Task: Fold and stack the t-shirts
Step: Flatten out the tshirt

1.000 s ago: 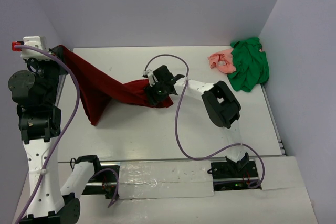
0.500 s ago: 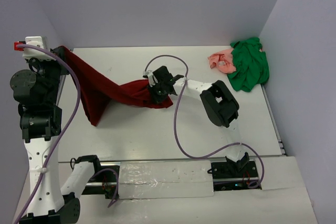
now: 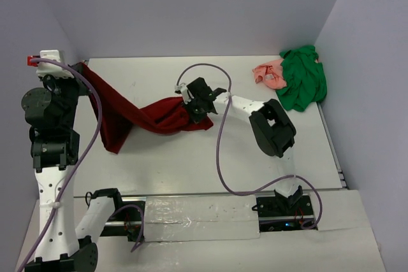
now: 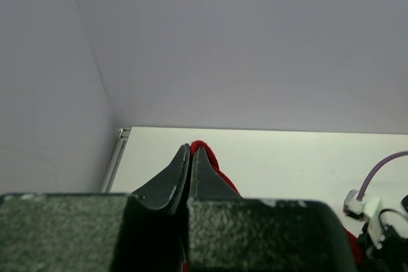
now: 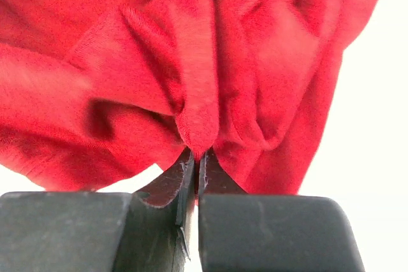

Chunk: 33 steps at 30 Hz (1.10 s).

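The dark red t-shirt (image 3: pixel 127 113) hangs stretched between both arms across the left half of the table. My left gripper (image 3: pixel 80 68) is raised at the far left and shut on one edge of it (image 4: pixel 201 151). My right gripper (image 3: pixel 193 114) is low at the table's middle, shut on a pinched fold of the same shirt (image 5: pixel 197 125). The bright green t-shirt (image 3: pixel 303 81) lies crumpled at the far right corner. The salmon-pink t-shirt (image 3: pixel 269 73) is bunched up against its left side.
Grey walls enclose the table (image 3: pixel 255 151) at the back and on both sides. A purple cable (image 3: pixel 218 138) loops from the right arm down to its base. The arm bases sit on a rail along the near edge (image 3: pixel 204 211).
My right gripper has shut on a fold of the dark red t-shirt. The left arm has shifted slightly to the right, and the cloth between the arms sags a little lower.
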{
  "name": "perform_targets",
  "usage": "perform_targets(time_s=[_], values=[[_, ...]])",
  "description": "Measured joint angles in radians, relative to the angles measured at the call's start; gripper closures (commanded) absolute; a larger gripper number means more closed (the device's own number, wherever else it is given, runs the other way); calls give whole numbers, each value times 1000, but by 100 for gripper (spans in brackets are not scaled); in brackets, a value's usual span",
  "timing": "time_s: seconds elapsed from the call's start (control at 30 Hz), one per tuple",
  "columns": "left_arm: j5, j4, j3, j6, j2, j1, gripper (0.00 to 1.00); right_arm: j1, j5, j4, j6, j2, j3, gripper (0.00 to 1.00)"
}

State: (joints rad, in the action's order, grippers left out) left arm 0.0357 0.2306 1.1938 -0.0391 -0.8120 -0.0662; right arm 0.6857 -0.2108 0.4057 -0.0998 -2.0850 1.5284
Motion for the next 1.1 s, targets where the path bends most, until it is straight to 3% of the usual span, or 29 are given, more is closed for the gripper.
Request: perform_targets(time_s=[0.3, 0.5, 0.7, 0.9, 1.1], values=[[0, -35, -105, 8, 28, 0, 100, -60, 102, 79, -55, 216, 3, 100], [-11, -67, -117, 48, 45, 0, 100, -98, 182, 131, -68, 275, 26, 100], [-87, -166, -162, 105, 72, 0, 100, -169, 280, 153, -85, 374, 65, 100], [-175, -249, -195, 133, 86, 0, 100, -177, 398, 107, -137, 696, 68, 100], [-190, -222, -131, 124, 132, 0, 100, -126, 484, -14, -200, 1101, 60, 100]])
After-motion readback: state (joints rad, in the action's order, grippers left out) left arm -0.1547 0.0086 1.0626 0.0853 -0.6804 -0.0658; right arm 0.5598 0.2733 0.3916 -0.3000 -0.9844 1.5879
